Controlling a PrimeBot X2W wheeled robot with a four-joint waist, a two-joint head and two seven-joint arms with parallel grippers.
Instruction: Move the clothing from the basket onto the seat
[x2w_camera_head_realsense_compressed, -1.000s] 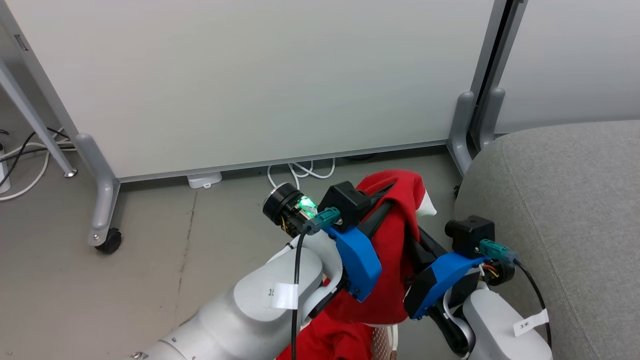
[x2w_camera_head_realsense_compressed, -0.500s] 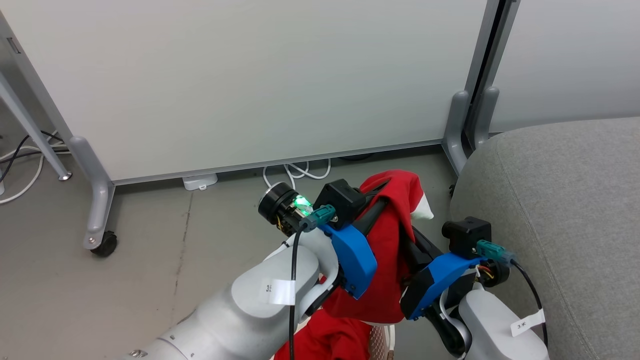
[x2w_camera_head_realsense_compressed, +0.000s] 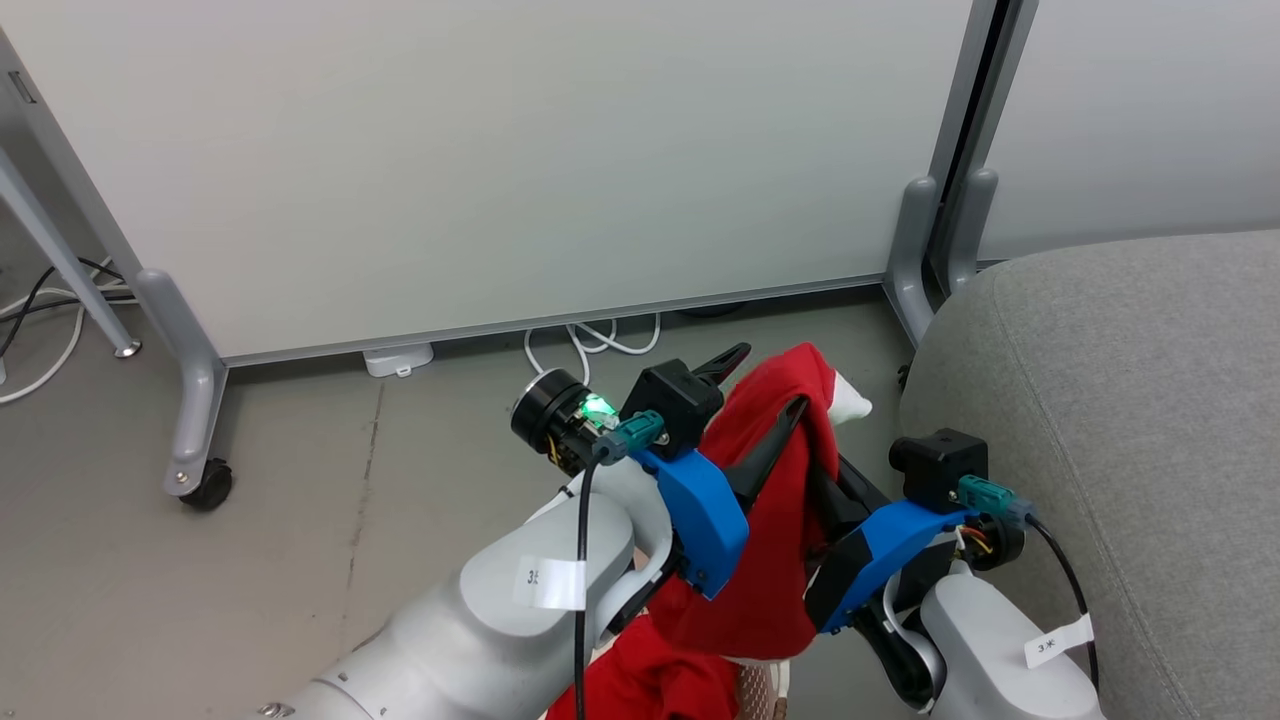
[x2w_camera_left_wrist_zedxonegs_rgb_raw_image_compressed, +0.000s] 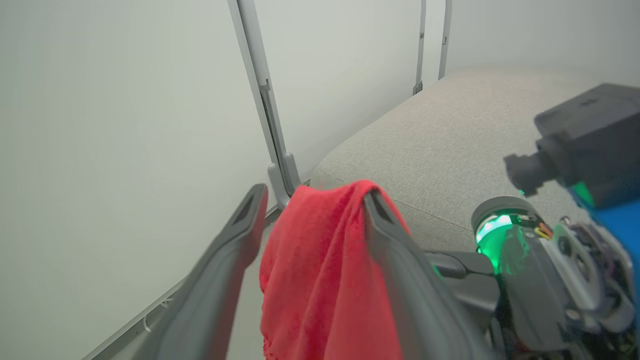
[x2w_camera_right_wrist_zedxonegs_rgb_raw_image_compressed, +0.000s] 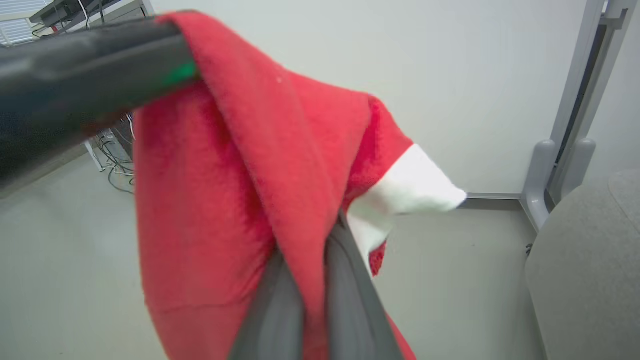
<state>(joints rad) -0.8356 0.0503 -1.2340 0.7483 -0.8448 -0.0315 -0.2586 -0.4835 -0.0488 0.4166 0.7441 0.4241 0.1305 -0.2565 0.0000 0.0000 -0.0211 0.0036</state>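
**A:** Where do we have the clothing (x2w_camera_head_realsense_compressed: 775, 530)?

**B:** Up in the air between our two arms. It's a soft red piece hanging in long folds, with a white cuff (x2w_camera_head_realsense_compressed: 848, 404) poking out toward the seat (x2w_camera_head_realsense_compressed: 1120, 400). It hangs near the seat's rounded grey edge but clear of it, with nothing resting on the cushion.

**A:** Which of our claws has hold of it?

**B:** The right claw (x2w_camera_right_wrist_zedxonegs_rgb_raw_image_compressed: 311, 272). Its two fingers are pressed together with a fold of the red fabric pinched between them, and the cloth spills over and around them.

**A:** And the left claw (x2w_camera_left_wrist_zedxonegs_rgb_raw_image_compressed: 315, 196)?

**B:** Spread wide. In the left wrist view the cloth hangs down through the gap and lies draped over the tip of one finger (x2w_camera_left_wrist_zedxonegs_rgb_raw_image_compressed: 402, 270). The other finger (x2w_camera_left_wrist_zedxonegs_rgb_raw_image_compressed: 220, 270) stands free of it.

**A:** Can we see the basket (x2w_camera_head_realsense_compressed: 765, 685)?

**B:** A sliver of cream perforated plastic at the bottom edge of the head view, below the hanging piece. There's more red fabric just beside it. We can't tell whether that is a second garment or the tail of this one.

**A:** What's around us?

**B:** Grey floor (x2w_camera_head_realsense_compressed: 400, 560) beneath. Behind the arms stands a pale partition (x2w_camera_head_realsense_compressed: 500, 170) on grey legs, one ending in a black caster (x2w_camera_head_realsense_compressed: 205, 485). White cables (x2w_camera_head_realsense_compressed: 590, 340) loop out from under its lower rail.
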